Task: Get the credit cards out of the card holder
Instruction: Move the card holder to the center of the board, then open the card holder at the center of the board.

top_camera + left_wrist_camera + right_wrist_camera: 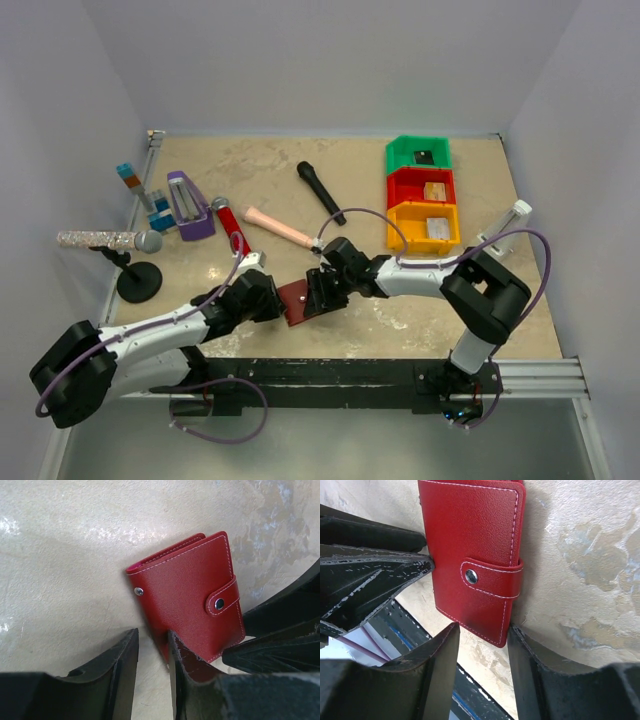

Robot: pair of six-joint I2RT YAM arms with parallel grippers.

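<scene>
The dark red card holder [298, 300] lies closed on the table near its front edge, its tab snapped shut [220, 602]. It also shows in the right wrist view [470, 550]. No card shows in it. My left gripper [272, 297] is open at the holder's left edge, with one finger [182, 662] against its lower corner [152, 647]. My right gripper [322, 292] is open, its tips astride the holder's near corner [482, 635]. A black card [424, 157], a tan card [434, 190] and a silver card [437, 229] lie in bins at the back right.
Green [400, 155], red [405, 187] and yellow [405, 225] bins stand at the back right. A black microphone [320, 192], a red microphone [232, 228], a pink handle [280, 227], a purple metronome [188, 206] and a glittery microphone on a stand [105, 240] lie behind and to the left.
</scene>
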